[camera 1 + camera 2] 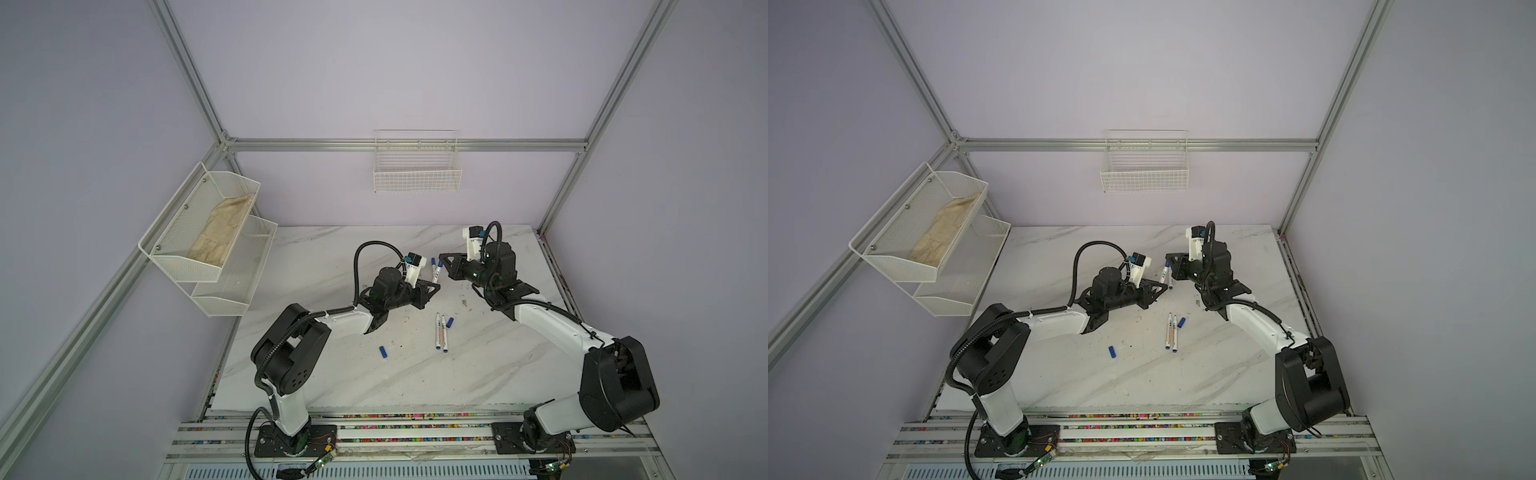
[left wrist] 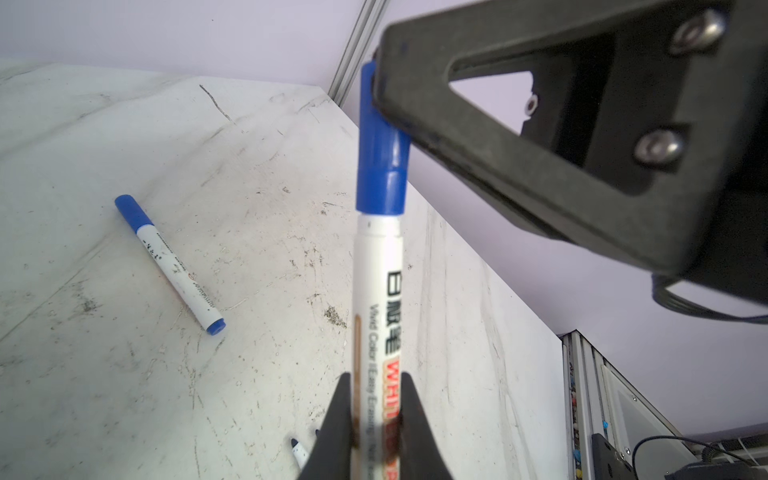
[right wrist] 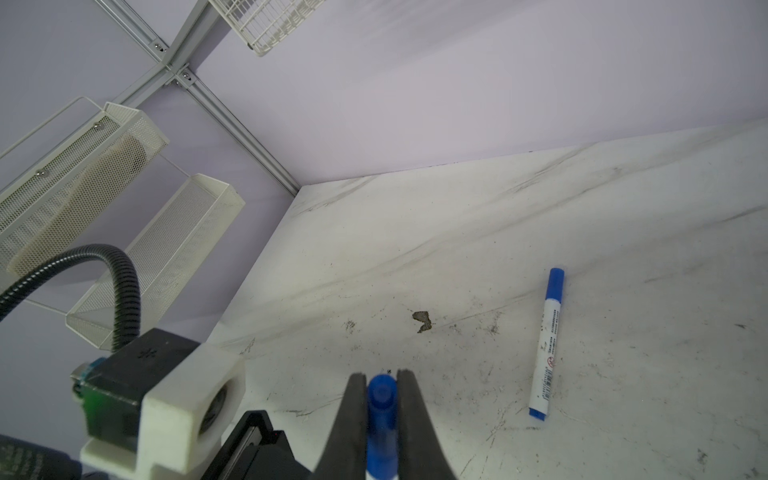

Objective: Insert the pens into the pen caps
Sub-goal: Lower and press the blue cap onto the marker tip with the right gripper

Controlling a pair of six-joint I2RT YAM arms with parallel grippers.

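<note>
Now we see the left jaws closed on the white barrel of one held pen [image 2: 378,291], keeping it raised above the counter [image 1: 332,386]. The right jaws clamp a blue cap [image 3: 381,411], which sits over the held pen's tip end and meets its barrel. A capped pen [image 2: 170,266] lies flat on the counter close beside the held pen. In front of the held pen, an uncapped pen [image 1: 437,332] and a second uncapped pen [image 1: 444,334] lie side by side, a loose cap [image 1: 450,321] just beside them. Another loose cap [image 1: 382,351] lies farther from the held pen, well apart.
</note>
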